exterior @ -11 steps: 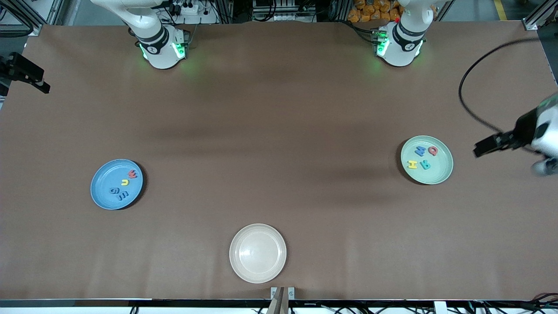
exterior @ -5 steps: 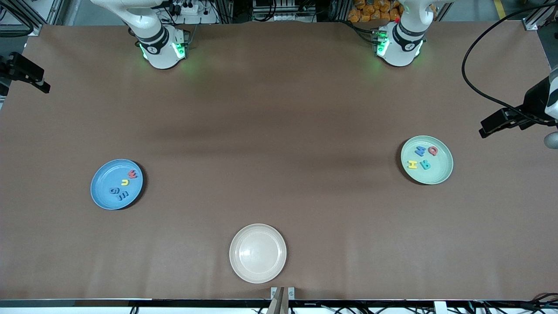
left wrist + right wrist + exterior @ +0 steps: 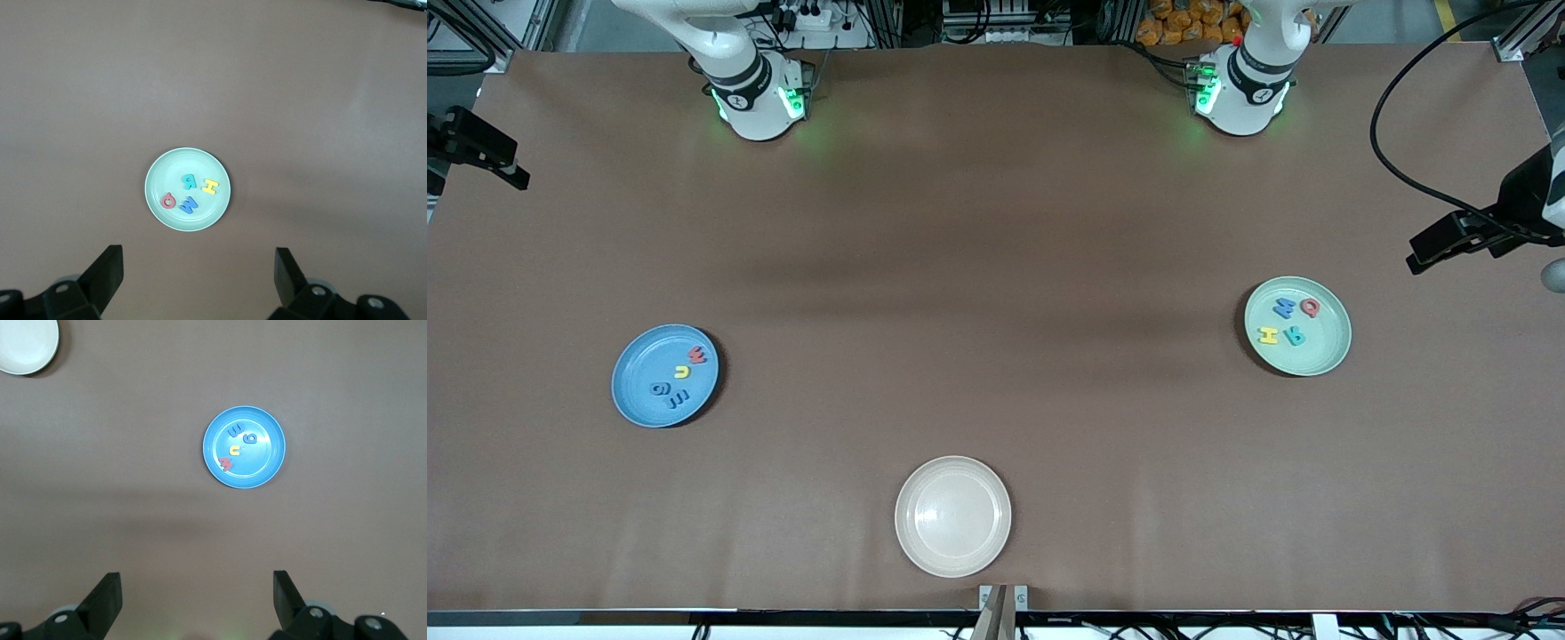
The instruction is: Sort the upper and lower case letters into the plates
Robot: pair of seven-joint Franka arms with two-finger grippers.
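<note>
Mint plate [image 3: 1298, 326] holds four letters [image 3: 189, 194], the blue plate [image 3: 665, 375] the other four [image 3: 237, 444], so sorting looks done: keep the left end effector [image 3: 197, 283] and right end effector [image 3: 195, 603] wide open, empty, high over the surface [image 3: 996, 267].

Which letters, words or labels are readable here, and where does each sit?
"R", teal, in the mint green plate.
"H", yellow, same plate.
"W" or "M", blue, same plate.
"O" or "Q", red, same plate.
Four letters in the sky blue plate: too small to read.
No printed labels are legible.
</note>
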